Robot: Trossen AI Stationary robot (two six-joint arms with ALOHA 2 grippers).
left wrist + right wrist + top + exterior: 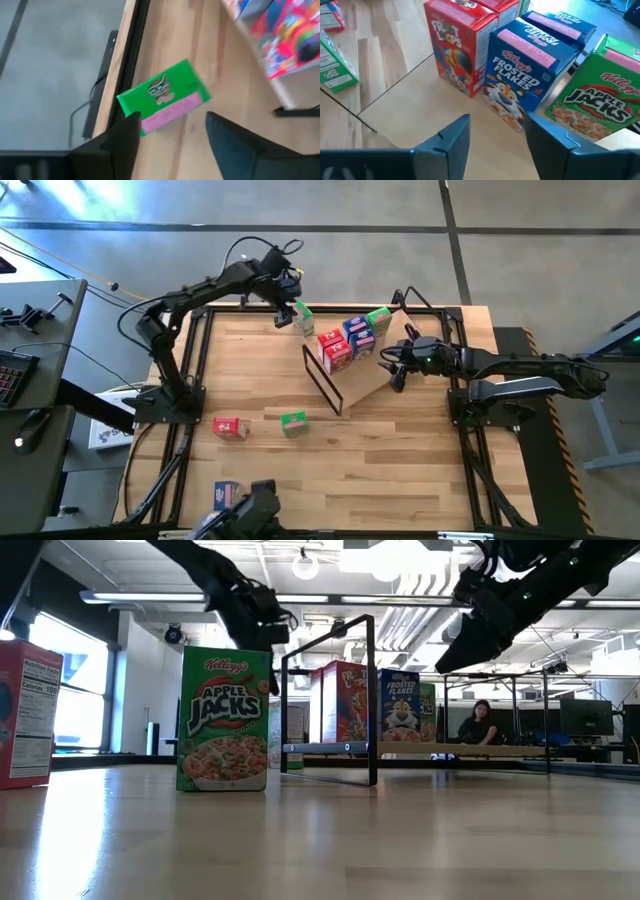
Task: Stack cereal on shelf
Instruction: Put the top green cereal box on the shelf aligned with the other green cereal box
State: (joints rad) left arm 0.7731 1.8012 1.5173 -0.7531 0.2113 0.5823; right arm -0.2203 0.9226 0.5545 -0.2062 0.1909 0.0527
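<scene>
Wooden counter (400, 470) before you: the slanted plywood shelf (362, 385) at its one o'clock carries five cereal boxes (348, 340), two red, two blue, one green. Left jaws (291, 313) gape empty above another green box (304, 318); right jaws (392, 367) stand parted, empty.

In the low view a red box (28, 712) at nine o'clock is cut off by the picture's edge, so its front print cannot be read. In the high view a blue box (227, 496) at seven o'clock is partly hidden behind a dark camera mount (262, 508). The left wrist view is blurred: the print on the green box (165, 96) is illegible, and the colourful boxes (285, 35) at two o'clock are smeared and cropped.
</scene>
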